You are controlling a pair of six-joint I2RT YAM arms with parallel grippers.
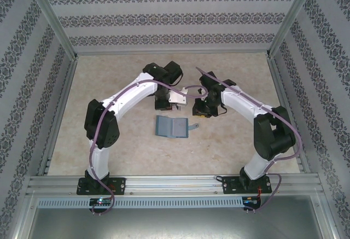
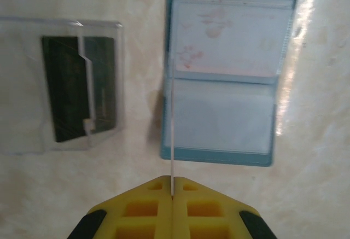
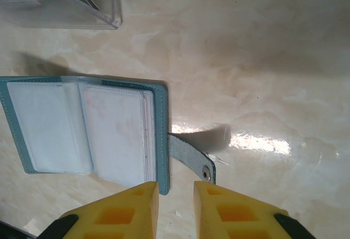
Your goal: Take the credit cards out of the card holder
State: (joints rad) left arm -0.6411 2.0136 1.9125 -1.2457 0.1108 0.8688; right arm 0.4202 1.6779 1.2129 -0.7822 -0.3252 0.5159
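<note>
Marbled table (image 1: 136,151) carries the card holder (image 1: 171,127) open at its centre; left gripper (image 2: 172,195), pinching one credit card (image 2: 173,129) by a thin edge, may let it twist free, while right gripper (image 3: 176,192) hangs slightly spread, empty.

Card holder (image 2: 227,80): cover was teal-blue; inner sleeves were clear to milky white w/ faint pink blotches. Strap tab (image 3: 188,157) was grey-teal, stud silver. Credit card (image 1: 176,98) was grey-silver. Tray (image 2: 22,86) was clear; card inside (image 2: 65,94) was dark green-blk. Left fingers (image 2: 139,210) & right fingers (image 3: 126,214) were yellow, blk at outer corners. Tabletop (image 1: 229,146): cream-beige, marbled. Arms (image 1: 131,91) were white w/ blk joints, cables purple. Walls (image 1: 164,17): white w/ dark floral bands.
</note>
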